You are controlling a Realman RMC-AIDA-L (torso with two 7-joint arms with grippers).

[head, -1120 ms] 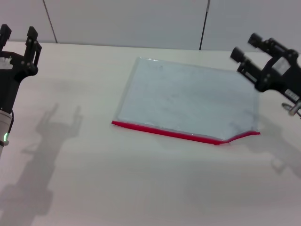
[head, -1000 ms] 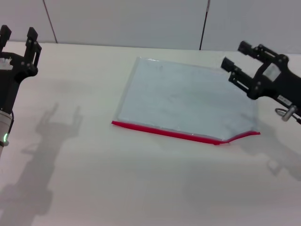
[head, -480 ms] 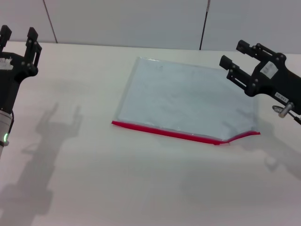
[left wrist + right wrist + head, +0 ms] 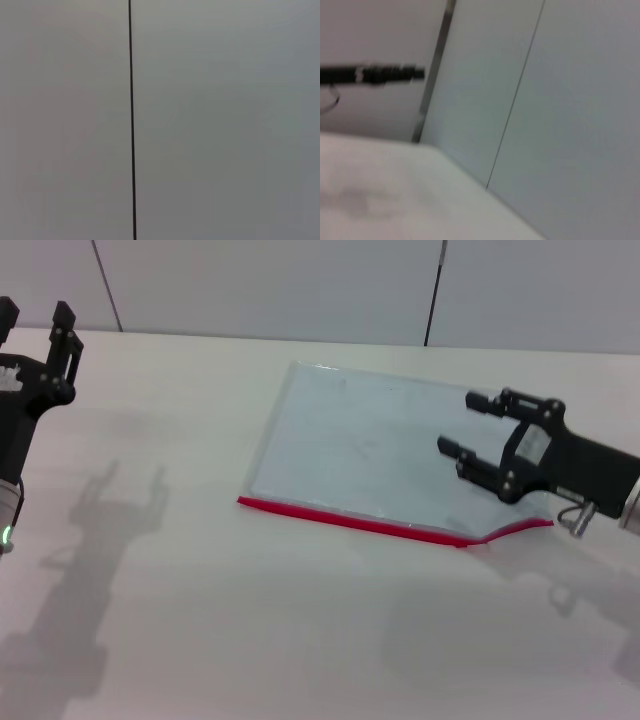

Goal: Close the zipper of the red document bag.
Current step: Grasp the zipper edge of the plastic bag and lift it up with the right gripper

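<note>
The red document bag (image 4: 380,455) lies flat on the white table, a translucent pale blue-grey pouch. Its zipper (image 4: 350,520) is the red strip along the near long edge, kinked upward at the right end; I cannot make out the slider pull. My right gripper (image 4: 462,425) hovers open over the bag's right part, fingers pointing left, a little above and behind the zipper's right end. My left gripper (image 4: 35,315) is raised at the far left edge of the head view, fingers upward and apart, well away from the bag.
The white table (image 4: 200,620) stretches around the bag, with arm shadows at left and lower right. A grey panelled wall (image 4: 300,285) runs behind it. The wrist views show only wall panels (image 4: 200,120), a table corner (image 4: 380,200) and a black part of an arm.
My right gripper has swung down and leftward from beside the bag's far right corner to over the bag's right part. The left arm shifted slightly left. The bag has not moved.
</note>
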